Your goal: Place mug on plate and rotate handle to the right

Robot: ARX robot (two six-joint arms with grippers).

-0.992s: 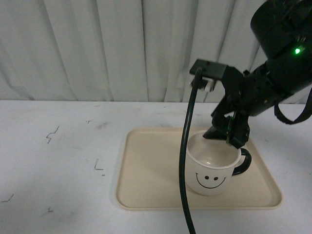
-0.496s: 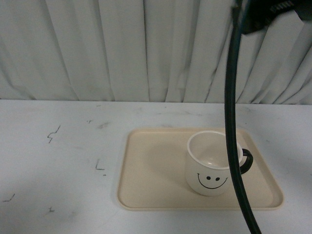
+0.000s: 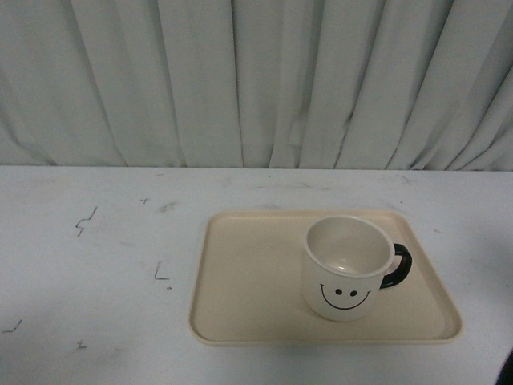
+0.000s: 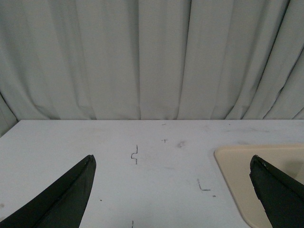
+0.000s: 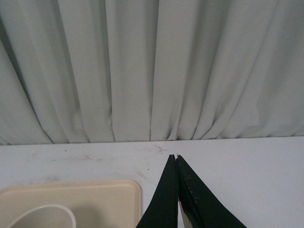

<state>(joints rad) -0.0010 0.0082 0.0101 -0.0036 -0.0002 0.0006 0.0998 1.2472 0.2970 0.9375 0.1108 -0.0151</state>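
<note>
The cream mug [image 3: 346, 269] with a black smiley face stands upright on the right half of the beige plate [image 3: 240, 289] in the front view. Its black handle [image 3: 398, 266] points right. Only a bit of my right arm shows at the bottom right corner of the front view. My left gripper [image 4: 173, 164] is open and empty over the white table, with a corner of the plate [image 4: 235, 175] beside one finger. My right gripper [image 5: 175, 158] is shut and empty, held above the table beside the plate [image 5: 95, 199]; the mug's rim [image 5: 45, 213] shows at the frame's edge.
The white table [image 3: 96, 265] carries small black scuff marks [image 3: 84, 221]. A pleated white curtain [image 3: 240, 80] hangs along its far edge.
My right arm was over the mug one second ago, then rose and drew back almost out of the front view. The mug stays on the plate.
</note>
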